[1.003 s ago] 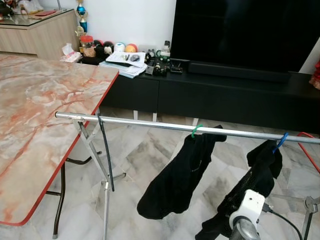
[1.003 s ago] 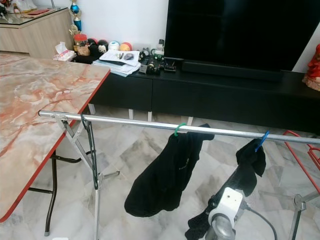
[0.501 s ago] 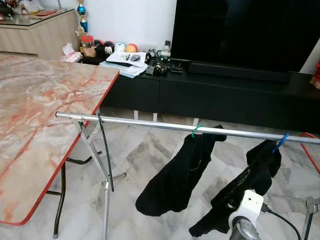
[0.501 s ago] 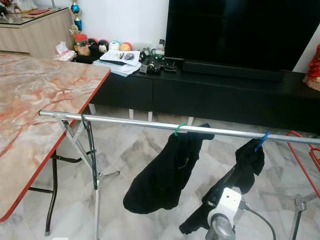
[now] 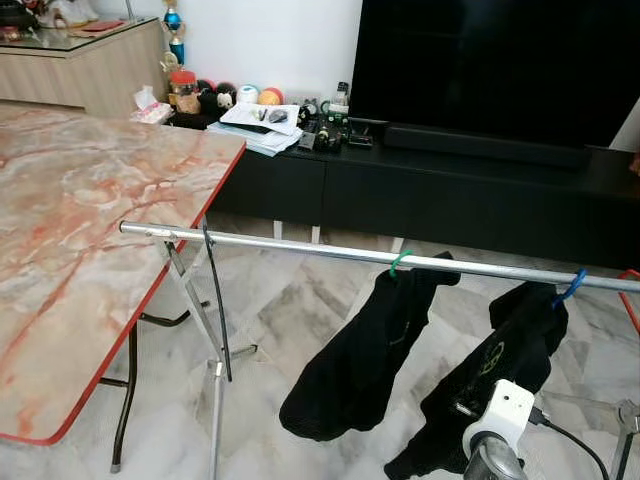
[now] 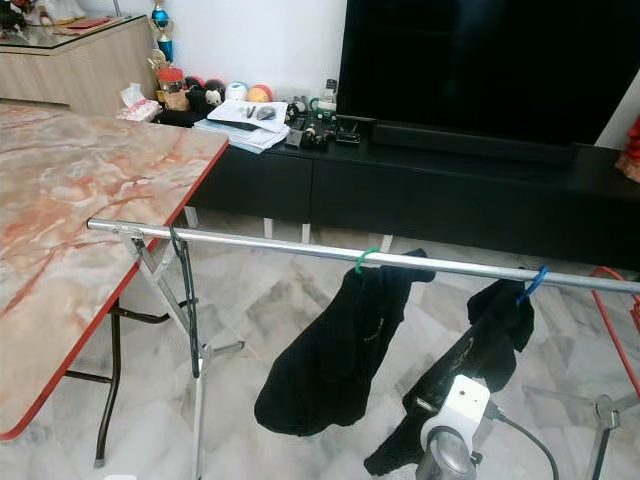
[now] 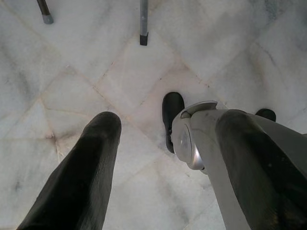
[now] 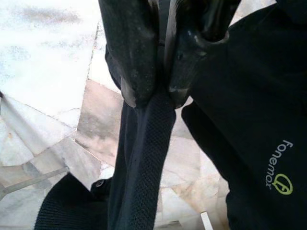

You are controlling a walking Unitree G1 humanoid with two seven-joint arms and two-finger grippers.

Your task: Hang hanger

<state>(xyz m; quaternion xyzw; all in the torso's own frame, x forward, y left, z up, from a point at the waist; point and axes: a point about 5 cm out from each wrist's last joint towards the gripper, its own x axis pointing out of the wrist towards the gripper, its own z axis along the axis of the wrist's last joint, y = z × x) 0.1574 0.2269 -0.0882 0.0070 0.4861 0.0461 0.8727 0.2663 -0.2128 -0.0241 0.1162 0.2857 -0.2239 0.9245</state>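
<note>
The right gripper [image 8: 152, 98] is clenched on a fold of ribbed black cloth, its two black fingers [image 8: 132, 57] pressed together with the fabric pinched between them. That cloth belongs to the right black garment [image 5: 505, 365], whose front carries the word "fonemax" and a round emblem in yellow-green print [image 8: 280, 167]. The right arm [image 5: 497, 440] rises from below with its white wrist housing just under this garment.

The left gripper [image 7: 163, 139] hangs low over the marble floor [image 7: 72, 72] with its fingers spread apart, holding nothing.

From the left, the marble-topped table [image 5: 70, 220] with a red edge stands beside the silver rail [image 5: 300, 250], which runs level across the scene and slopes slightly down toward the right. A thin black hanger [image 5: 215, 310] dangles near the rail's left end, its long axis pointing nearly straight down. Further along, the left black garment [image 5: 365, 360] hangs from a green hook [image 5: 399, 263]; the right one hangs from a blue hook [image 5: 572, 287].
</note>
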